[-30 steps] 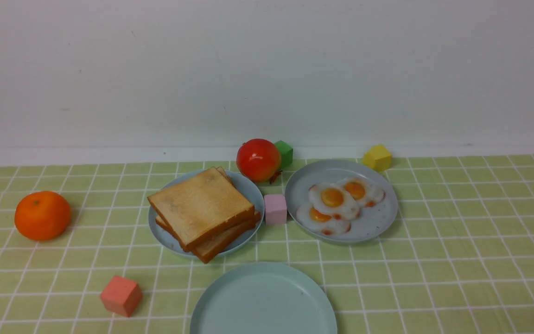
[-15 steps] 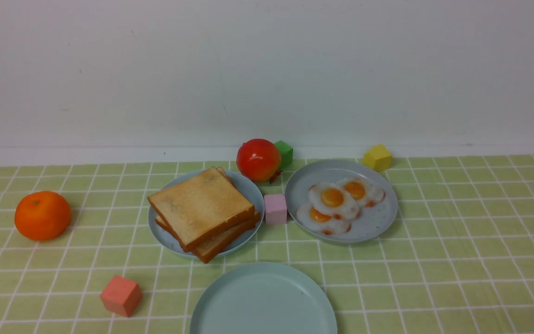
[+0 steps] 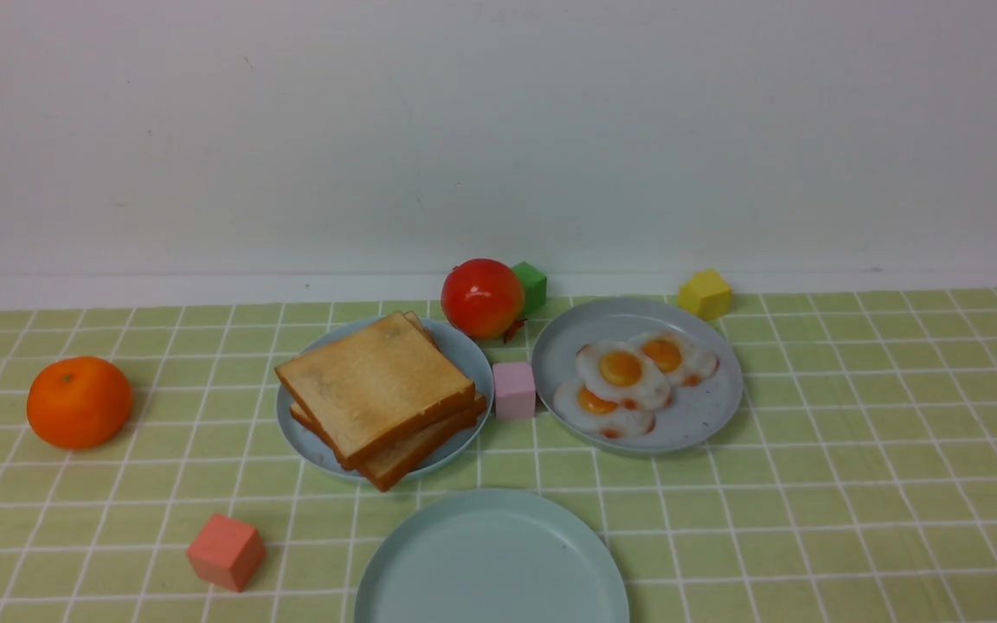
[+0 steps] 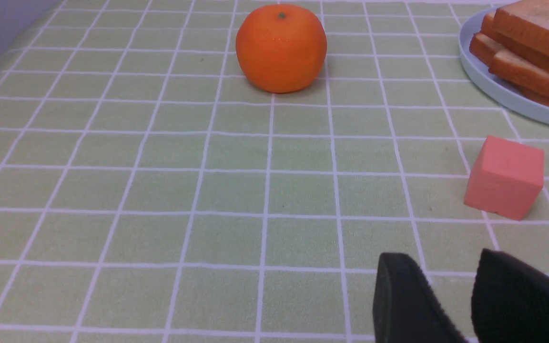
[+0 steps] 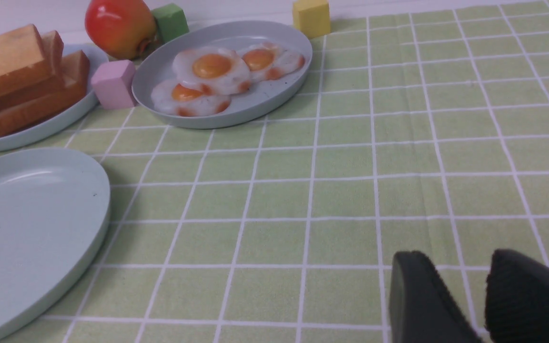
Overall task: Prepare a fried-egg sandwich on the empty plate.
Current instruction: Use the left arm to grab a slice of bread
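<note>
Green checked cloth [image 3: 853, 484], nothing moved, plate [image 3: 492, 562] still bare, left pincer [image 4: 441, 261] and right pincer [image 5: 455, 257] parted, empty.

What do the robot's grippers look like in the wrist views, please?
Only the fingertips show: the left gripper and right gripper each have two matte black fingers with rounded, tapering tips and finely ribbed inner faces. No cables or markings are visible; the front view shows neither arm.

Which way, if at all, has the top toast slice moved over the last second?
No. In the front view the top toast slice lies just as close to the pink cube as before.
</note>
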Controlling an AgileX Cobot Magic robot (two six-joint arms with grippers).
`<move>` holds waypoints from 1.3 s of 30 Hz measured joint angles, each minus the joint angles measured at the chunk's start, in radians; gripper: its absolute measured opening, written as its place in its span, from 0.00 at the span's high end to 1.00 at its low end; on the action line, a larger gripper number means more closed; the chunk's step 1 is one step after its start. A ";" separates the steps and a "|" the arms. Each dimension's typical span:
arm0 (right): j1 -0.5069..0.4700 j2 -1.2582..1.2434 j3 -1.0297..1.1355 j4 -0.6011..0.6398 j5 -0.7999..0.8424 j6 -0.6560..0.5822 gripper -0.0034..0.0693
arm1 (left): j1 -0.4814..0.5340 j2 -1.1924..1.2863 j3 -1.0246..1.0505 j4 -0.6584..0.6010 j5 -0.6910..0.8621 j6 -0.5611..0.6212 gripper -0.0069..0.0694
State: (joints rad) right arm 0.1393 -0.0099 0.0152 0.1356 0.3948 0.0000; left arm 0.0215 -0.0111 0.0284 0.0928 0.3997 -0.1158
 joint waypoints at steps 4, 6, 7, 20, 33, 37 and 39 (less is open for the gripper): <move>0.000 0.000 0.006 0.000 -0.033 0.000 0.62 | 0.000 0.000 0.001 0.002 -0.060 0.000 0.60; 0.000 0.000 0.011 -0.001 -0.080 0.000 0.62 | 0.000 0.000 0.001 0.002 -0.130 0.000 0.60; 0.000 0.000 0.011 -0.001 -0.105 0.000 0.62 | 0.000 0.000 0.001 0.002 -0.155 0.000 0.60; 0.000 0.000 0.011 0.000 -0.477 0.000 0.62 | 0.000 0.000 0.001 0.002 -0.434 0.000 0.60; 0.000 0.000 -0.083 0.140 -0.908 0.065 0.62 | 0.000 0.000 -0.045 -0.093 -0.942 -0.337 0.60; 0.000 0.075 -0.342 0.237 -0.852 0.041 0.62 | 0.000 0.038 -0.304 -0.143 -0.907 -0.361 0.60; 0.000 0.160 -0.516 0.254 -0.750 0.031 0.62 | 0.000 0.113 -0.468 -0.148 -0.800 -0.385 0.60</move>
State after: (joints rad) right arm 0.1393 0.1500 -0.5005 0.3899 -0.3549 0.0311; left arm 0.0215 0.1016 -0.4395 -0.0553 -0.4006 -0.5009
